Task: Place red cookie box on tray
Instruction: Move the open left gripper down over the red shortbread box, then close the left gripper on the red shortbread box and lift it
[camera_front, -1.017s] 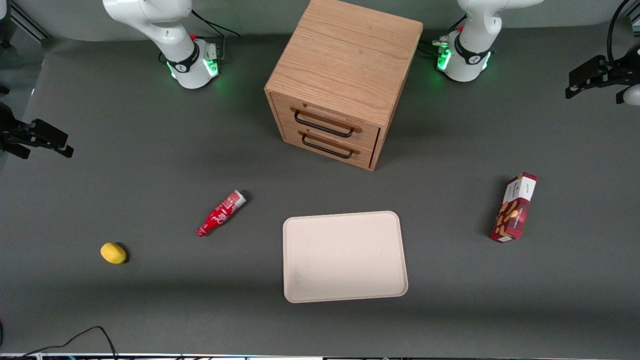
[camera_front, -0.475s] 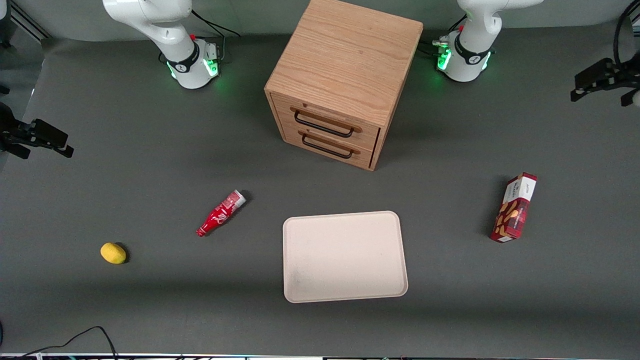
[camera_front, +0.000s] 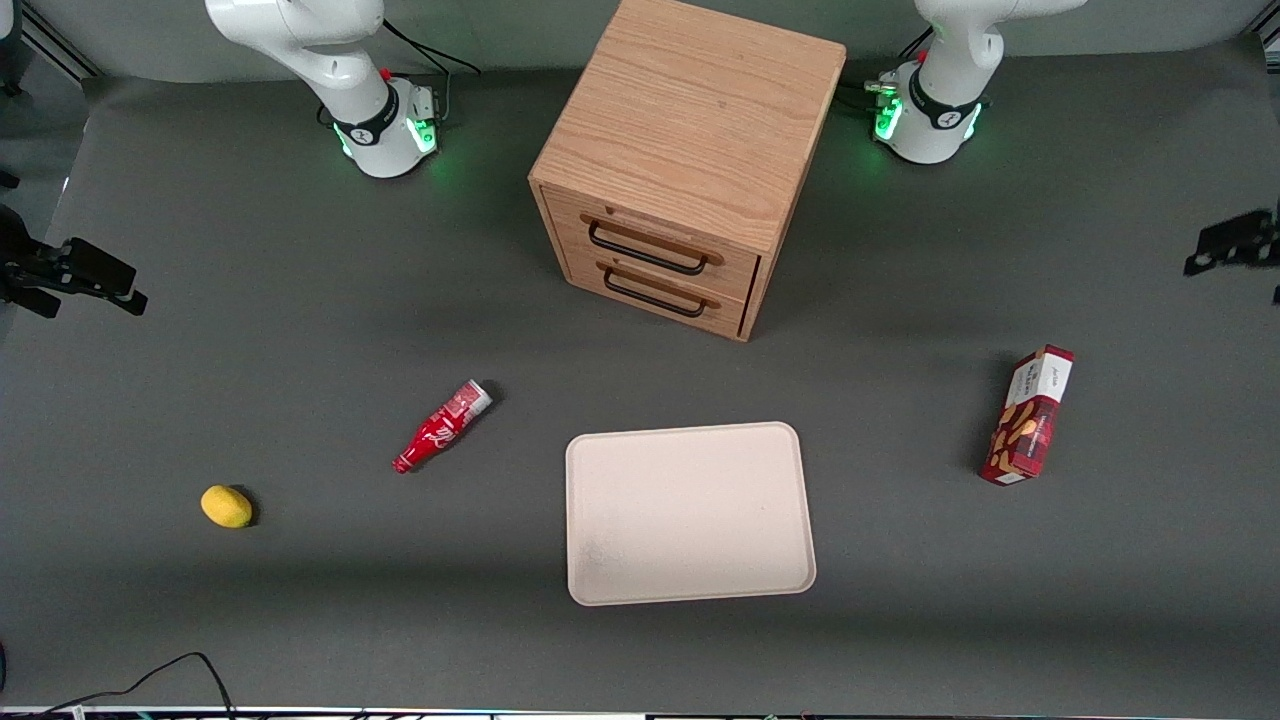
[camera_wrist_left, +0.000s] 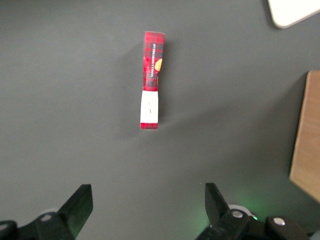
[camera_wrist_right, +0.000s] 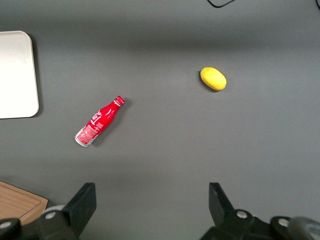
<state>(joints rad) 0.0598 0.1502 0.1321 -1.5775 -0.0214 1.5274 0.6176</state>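
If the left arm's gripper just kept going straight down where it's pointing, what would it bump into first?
Probably only the bare dark grey table mat. The open black two-finger gripper points down beside the slim dark-red cardboard cookie box, not over it.

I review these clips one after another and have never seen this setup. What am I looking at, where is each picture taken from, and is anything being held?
Two white robot arms stand at a grey table. One camera faces them; the other two ride on the arms' wrists, looking down.

On the table: a wooden drawer cabinet, a cream tray in front of it, a red bottle and a lemon toward the parked arm's end, and the red cookie box toward the working arm's end.

The working gripper hangs above the table near the box, fingers open, holding nothing. The box is not yet on the tray.
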